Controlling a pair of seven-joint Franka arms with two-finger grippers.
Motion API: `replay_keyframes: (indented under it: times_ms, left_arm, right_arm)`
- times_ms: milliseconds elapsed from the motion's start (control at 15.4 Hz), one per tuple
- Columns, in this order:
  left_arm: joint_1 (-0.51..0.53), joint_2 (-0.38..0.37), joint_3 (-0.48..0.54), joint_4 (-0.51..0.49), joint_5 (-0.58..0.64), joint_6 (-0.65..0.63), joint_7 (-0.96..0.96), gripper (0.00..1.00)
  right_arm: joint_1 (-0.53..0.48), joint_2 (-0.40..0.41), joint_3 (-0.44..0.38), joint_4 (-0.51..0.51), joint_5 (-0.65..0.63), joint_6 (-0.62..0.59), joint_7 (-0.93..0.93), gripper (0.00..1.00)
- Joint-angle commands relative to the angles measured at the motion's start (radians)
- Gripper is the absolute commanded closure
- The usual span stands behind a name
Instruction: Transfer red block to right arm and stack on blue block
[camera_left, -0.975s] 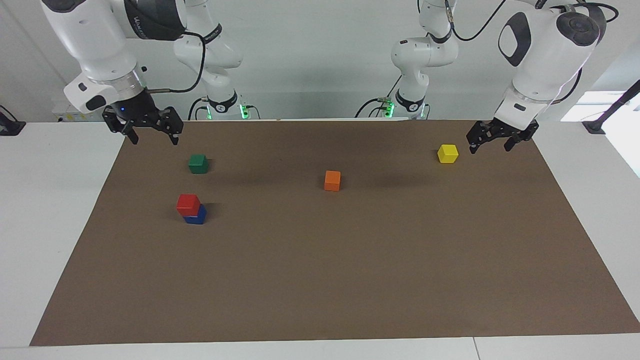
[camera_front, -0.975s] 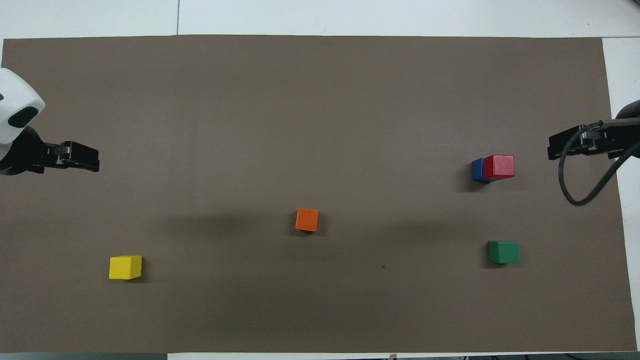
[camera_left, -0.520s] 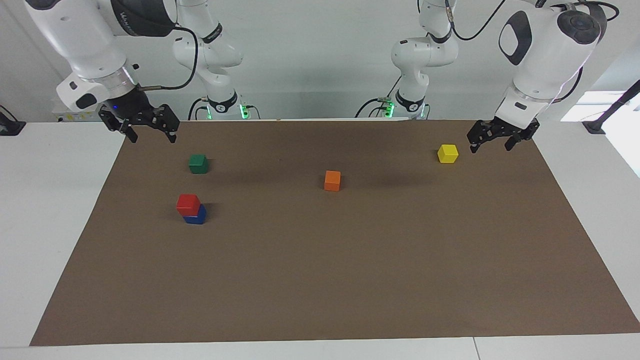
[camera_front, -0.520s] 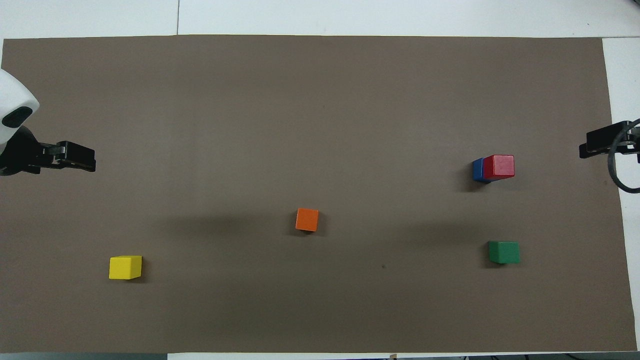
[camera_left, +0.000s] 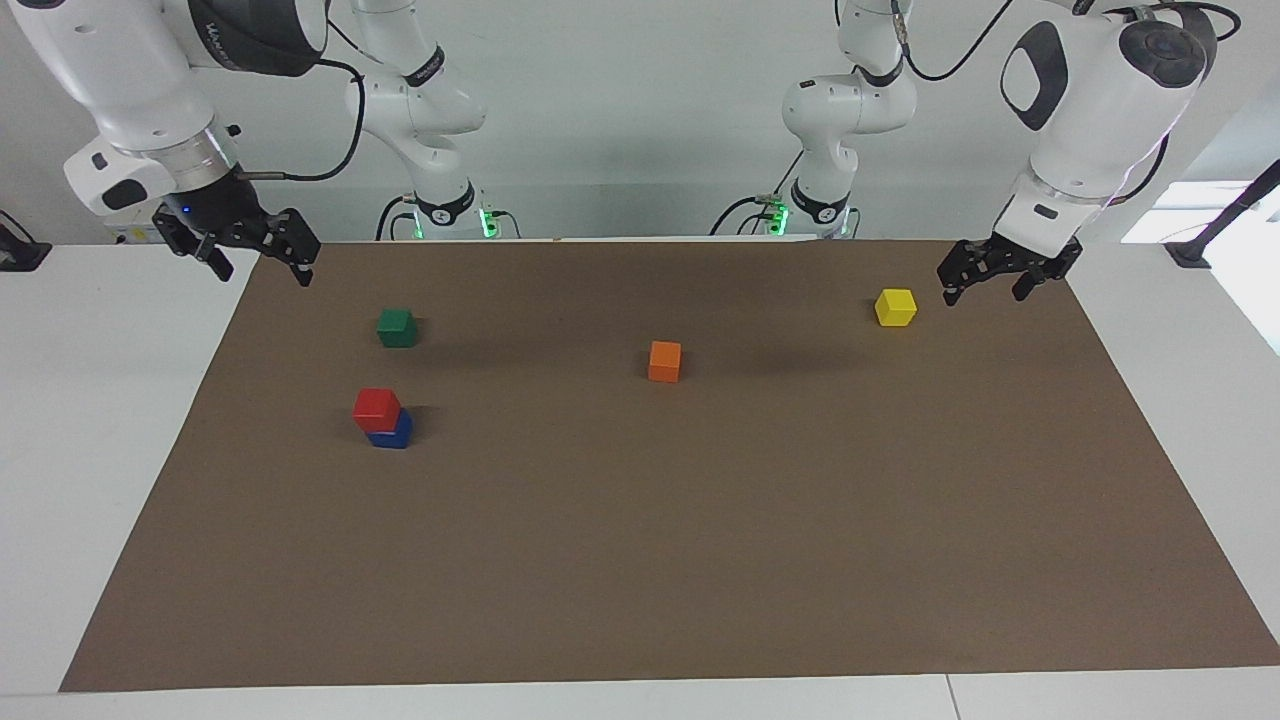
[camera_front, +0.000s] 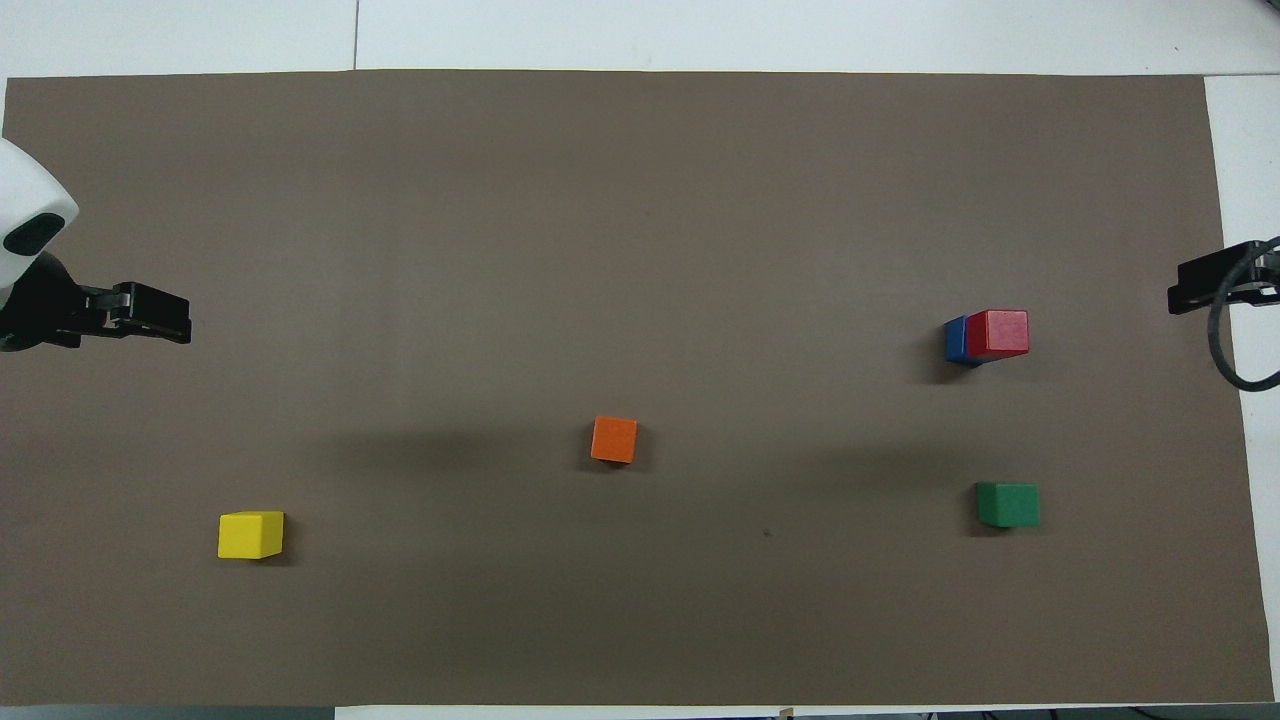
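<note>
Since a second before, the right gripper (camera_left: 258, 268) had pulled up and away from the blocks toward its own end of the table, ending over the brown mat's (camera_left: 640, 560) edge, fingers spread and empty. The red block (camera_left: 376, 406) sat on the blue block (camera_left: 394, 432), slightly off-centre, well apart from that gripper but nearer to it than the green block (camera_left: 397, 327). The left gripper (camera_left: 985, 288) hung high over its own end of the mat, fingers apart, holding nothing. An orange block (camera_left: 664, 361) lay mid-mat.
</note>
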Motion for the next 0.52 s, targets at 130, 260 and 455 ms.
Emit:
replay_keyframes:
  times_ms: [130,260,455]
  left_arm:
    - [0.000,-0.018,0.008,-0.012,-0.014,0.004,0.016,0.00]
    - [0.000,-0.018,0.008,-0.012,-0.014,0.004,0.016,0.00]
    - [0.000,-0.018,0.008,-0.012,-0.016,0.004,0.016,0.00]
  right_arm:
    - [-0.012,0.011,0.008,0.022,0.017,-0.015,-0.022,0.00]
    - [-0.012,0.011,0.008,0.022,0.021,-0.015,-0.022,0.00]
    - [-0.012,0.011,0.008,0.022,0.022,-0.017,-0.022,0.00]
